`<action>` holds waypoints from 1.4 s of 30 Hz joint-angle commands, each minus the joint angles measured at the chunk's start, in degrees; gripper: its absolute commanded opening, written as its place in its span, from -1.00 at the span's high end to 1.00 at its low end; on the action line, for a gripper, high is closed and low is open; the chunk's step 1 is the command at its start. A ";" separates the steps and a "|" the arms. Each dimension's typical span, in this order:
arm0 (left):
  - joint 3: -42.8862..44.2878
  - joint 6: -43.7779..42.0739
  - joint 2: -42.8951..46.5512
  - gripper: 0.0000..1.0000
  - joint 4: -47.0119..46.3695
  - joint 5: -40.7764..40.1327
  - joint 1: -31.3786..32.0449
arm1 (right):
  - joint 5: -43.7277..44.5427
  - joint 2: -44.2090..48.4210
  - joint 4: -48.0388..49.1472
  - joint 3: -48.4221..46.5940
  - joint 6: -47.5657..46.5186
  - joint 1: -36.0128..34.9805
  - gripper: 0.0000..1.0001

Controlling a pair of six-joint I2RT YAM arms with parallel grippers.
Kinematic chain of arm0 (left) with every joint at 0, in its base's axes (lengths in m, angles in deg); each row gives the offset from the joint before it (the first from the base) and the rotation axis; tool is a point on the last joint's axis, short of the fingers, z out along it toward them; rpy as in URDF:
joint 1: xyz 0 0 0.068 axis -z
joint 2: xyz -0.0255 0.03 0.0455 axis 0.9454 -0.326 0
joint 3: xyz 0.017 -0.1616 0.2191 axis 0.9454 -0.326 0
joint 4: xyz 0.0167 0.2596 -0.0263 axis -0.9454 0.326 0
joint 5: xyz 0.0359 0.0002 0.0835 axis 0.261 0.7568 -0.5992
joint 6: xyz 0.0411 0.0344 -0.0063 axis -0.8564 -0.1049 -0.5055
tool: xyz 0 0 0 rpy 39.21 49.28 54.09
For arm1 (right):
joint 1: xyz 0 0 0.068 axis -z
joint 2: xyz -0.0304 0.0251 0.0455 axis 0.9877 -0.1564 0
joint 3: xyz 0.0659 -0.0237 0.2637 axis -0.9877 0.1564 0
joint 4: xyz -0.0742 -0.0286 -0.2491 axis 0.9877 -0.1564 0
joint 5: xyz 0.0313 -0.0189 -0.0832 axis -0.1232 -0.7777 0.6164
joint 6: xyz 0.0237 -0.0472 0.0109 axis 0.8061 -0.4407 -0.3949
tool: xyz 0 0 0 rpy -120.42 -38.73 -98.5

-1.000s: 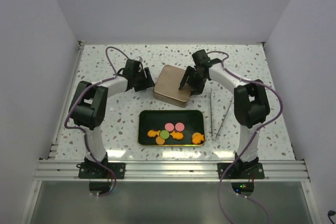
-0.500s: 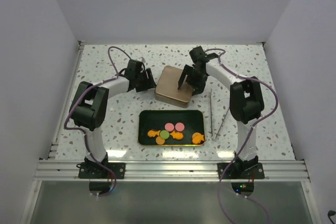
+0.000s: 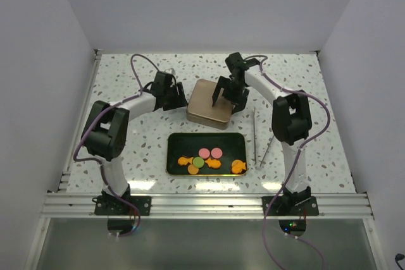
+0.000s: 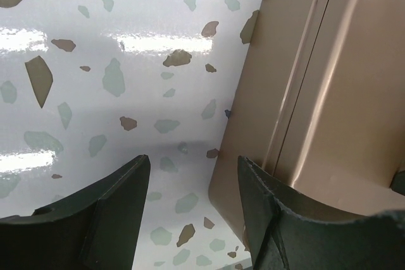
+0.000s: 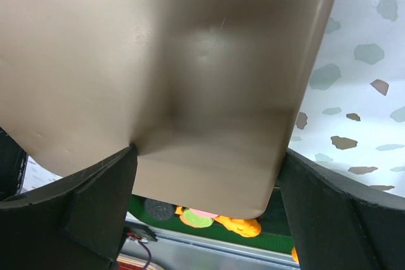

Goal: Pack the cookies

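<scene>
The cookies, orange with two pink and one green, lie in a dark tray at the table's middle. Behind it lies a tan metal tin with its lid on. My right gripper is open above the tin's right part. In the right wrist view its fingers stand either side of the tin's near end, with cookies showing beyond. My left gripper is open at the tin's left edge. In its wrist view the tin's corner sits by the right finger.
Two thin metal rods lie to the right of the tray. White walls close in the speckled table on three sides. An aluminium rail runs along the near edge by the arm bases.
My right gripper has opened wider and turned a little over the tin, its arm folding in. The left gripper, the tin and the tray have stayed put.
</scene>
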 commanded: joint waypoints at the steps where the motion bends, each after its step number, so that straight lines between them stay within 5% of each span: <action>1: -0.16 -0.60 3.50 -0.27 0.17 3.25 2.65 | -2.14 -0.08 -0.44 -3.94 0.57 -1.78 -0.85; 24: -2.27 -0.25 7.98 -0.26 -1.33 -2.46 5.63 | -0.02 -6.40 -12.74 -14.39 -4.61 -1.87 -0.89; 42: -3.15 -0.16 12.29 -0.26 1.40 -7.56 5.63 | -1.95 -5.09 -11.87 -11.41 -4.96 -1.87 -0.90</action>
